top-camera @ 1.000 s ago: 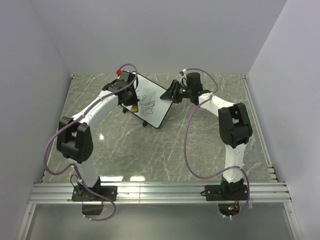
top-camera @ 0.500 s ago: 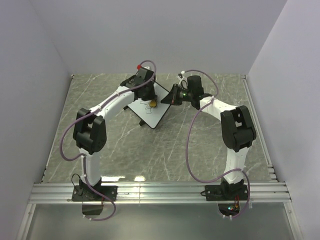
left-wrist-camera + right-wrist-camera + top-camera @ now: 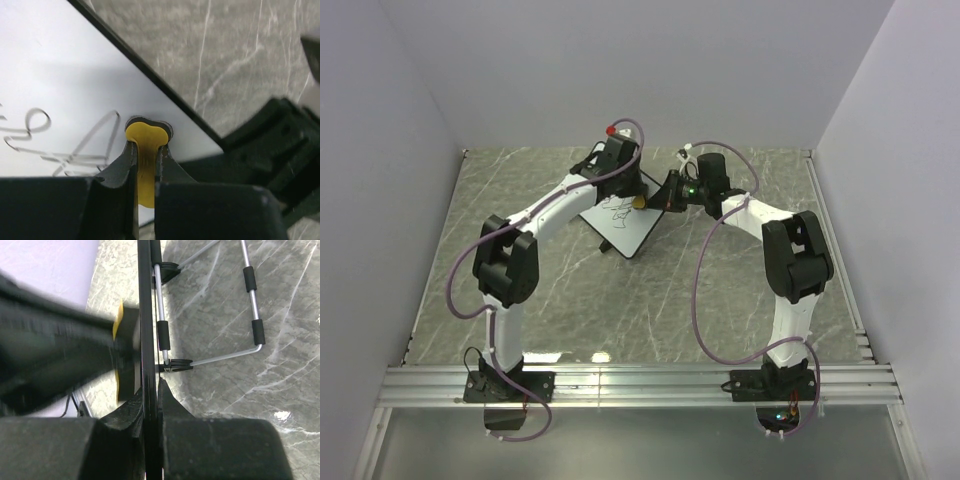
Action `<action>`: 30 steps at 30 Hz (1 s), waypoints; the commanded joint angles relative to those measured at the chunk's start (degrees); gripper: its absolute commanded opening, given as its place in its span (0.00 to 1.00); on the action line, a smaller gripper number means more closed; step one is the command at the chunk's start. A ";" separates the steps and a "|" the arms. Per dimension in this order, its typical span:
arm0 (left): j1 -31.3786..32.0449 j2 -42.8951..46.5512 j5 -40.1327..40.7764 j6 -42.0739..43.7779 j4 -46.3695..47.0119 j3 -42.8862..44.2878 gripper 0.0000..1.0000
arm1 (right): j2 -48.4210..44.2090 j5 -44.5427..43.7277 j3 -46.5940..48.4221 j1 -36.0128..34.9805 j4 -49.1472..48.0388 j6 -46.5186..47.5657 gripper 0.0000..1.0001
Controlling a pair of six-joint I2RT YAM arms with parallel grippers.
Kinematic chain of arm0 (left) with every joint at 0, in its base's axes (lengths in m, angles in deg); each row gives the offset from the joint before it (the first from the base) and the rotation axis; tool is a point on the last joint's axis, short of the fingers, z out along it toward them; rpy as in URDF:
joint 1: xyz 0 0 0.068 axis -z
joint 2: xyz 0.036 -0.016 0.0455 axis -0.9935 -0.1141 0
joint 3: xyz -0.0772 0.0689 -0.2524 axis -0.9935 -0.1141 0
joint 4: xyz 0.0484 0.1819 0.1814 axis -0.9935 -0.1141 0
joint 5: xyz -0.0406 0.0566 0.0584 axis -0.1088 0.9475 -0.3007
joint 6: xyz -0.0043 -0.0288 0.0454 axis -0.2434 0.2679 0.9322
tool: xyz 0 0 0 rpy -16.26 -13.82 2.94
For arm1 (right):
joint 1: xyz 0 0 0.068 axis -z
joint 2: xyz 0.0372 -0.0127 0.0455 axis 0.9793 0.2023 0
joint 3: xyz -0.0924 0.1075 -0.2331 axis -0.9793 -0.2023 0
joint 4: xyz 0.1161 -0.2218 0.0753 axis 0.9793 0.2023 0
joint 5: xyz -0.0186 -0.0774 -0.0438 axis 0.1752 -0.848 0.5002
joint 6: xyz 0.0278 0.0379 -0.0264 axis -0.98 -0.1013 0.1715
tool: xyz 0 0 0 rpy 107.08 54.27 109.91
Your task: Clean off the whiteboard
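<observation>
Marble table (image 3: 720, 290); scribbled whiteboard (image 3: 625, 228), yellow eraser (image 3: 145, 137) against it.

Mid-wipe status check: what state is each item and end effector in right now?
Whiteboard: scribbles still on it, edge clamped.
Eraser: pinched, tip against the board.
Left end effector: shut on eraser.
Right end effector: shut on whiteboard.
Wire stand: swung out behind board.

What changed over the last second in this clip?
The left tool, shut on the yellow eraser, swept rightward across the whiteboard toward its right edge. The right tool closed on the board's rim, and scribbles are still there.
</observation>
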 commanded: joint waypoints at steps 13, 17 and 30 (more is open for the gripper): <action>-3.78 -5.63 -2.72 -4.05 15.42 -2.92 0.00 | -2.76 0.54 -3.39 -0.62 11.09 -0.03 0.00; 0.44 -2.57 1.57 -5.19 17.53 -8.10 0.00 | -1.88 0.54 -2.69 -0.62 10.83 -0.47 0.00; 4.93 1.76 9.40 -9.41 19.91 -18.05 0.00 | 0.85 1.51 -0.49 -0.62 9.51 -2.84 0.00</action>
